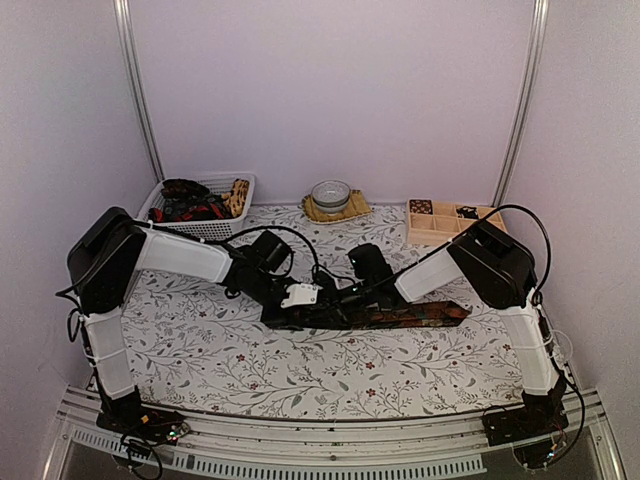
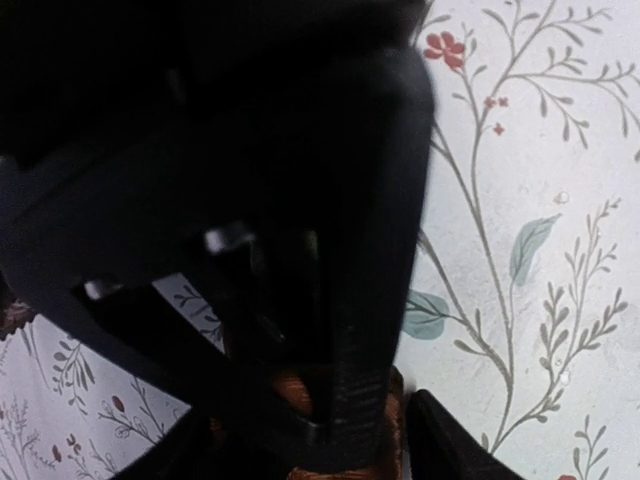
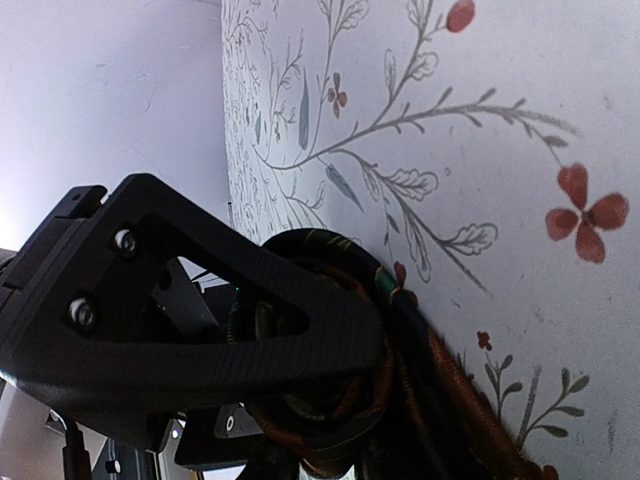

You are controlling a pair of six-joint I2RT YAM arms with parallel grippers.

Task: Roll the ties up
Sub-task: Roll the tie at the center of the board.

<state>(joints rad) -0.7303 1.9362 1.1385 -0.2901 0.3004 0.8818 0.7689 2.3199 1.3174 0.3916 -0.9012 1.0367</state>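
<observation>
A dark tie with a red-brown pattern [image 1: 420,314] lies flat across the middle of the table, its tip pointing right. Its left end is wound into a roll [image 3: 345,425], where both grippers meet. My right gripper [image 1: 347,296] has one black finger [image 3: 250,340] lying across the coil, which curls around it, and it looks shut on the roll. My left gripper [image 1: 316,298] is pressed against the same end. In the left wrist view, red-brown fabric [image 2: 290,395] shows between its dark fingers [image 2: 370,330], so it looks shut on the tie.
A white basket [image 1: 228,184] at the back left holds more ties. A small bowl [image 1: 330,193] sits on a tan mat at the back centre. A wooden compartment box [image 1: 437,222] stands at the back right. The tablecloth has a floral print.
</observation>
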